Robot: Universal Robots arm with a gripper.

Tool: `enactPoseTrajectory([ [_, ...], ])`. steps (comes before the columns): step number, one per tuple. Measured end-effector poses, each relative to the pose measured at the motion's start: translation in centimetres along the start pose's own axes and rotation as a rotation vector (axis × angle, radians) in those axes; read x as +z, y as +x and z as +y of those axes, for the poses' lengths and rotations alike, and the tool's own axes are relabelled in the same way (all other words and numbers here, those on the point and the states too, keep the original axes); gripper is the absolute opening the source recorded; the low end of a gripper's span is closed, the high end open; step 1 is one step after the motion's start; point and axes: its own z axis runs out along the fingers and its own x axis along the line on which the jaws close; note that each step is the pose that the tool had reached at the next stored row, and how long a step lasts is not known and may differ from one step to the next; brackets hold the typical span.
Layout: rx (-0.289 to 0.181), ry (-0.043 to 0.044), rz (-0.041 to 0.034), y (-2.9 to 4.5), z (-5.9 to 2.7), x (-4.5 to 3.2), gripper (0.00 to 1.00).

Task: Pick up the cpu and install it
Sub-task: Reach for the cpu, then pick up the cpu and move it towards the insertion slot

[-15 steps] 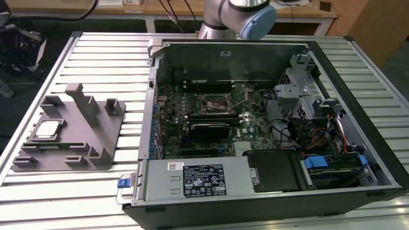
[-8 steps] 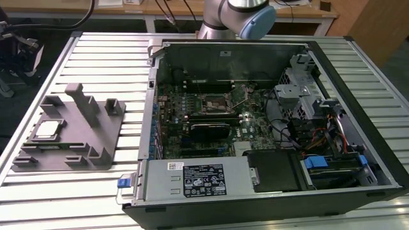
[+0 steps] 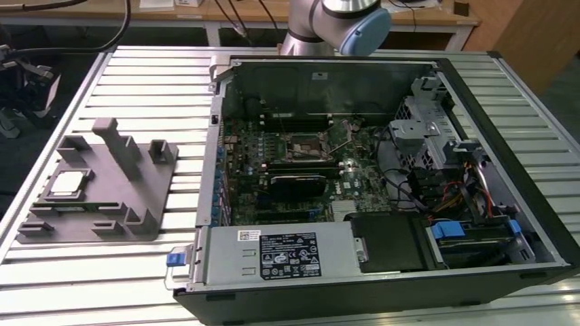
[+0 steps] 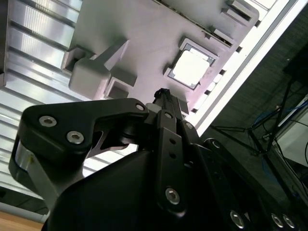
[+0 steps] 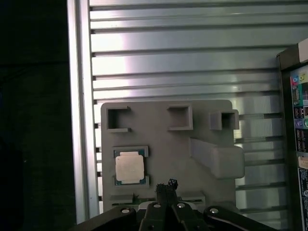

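Hovering over the grey fixture (image 5: 168,149), the gripper (image 5: 166,184) is pinching its fingers together on nothing. The cpu (image 5: 130,167) is sitting flat in a fixture recess, well below the fingertips and not touching them, well apart from the open PC case (image 3: 327,81).

One cpu (image 3: 70,183) lies on one grey fixture (image 3: 109,198) at the exterior view's left. In the first wrist view the fixture carries three square pockets (image 5: 179,118) along one edge and one long raised block (image 5: 216,156). One open computer case (image 3: 363,92) fills the exterior view's middle and right, holding one motherboard (image 3: 354,180) with one socket (image 3: 306,145). One robot arm (image 3: 335,20) stands at the top middle. One gripper (image 5: 166,184) appears in both wrist views. One slatted metal table (image 3: 145,75) carries everything.
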Motion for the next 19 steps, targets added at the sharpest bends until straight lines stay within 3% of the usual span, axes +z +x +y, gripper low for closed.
enactPoseTrajectory([
  [12, 0.000, 0.0000, 0.0002, 0.58, -0.35, 1.64, 0.11],
  [19, 0.000, 0.0001, 0.0003, 0.86, -0.42, 2.01, 0.11],
])
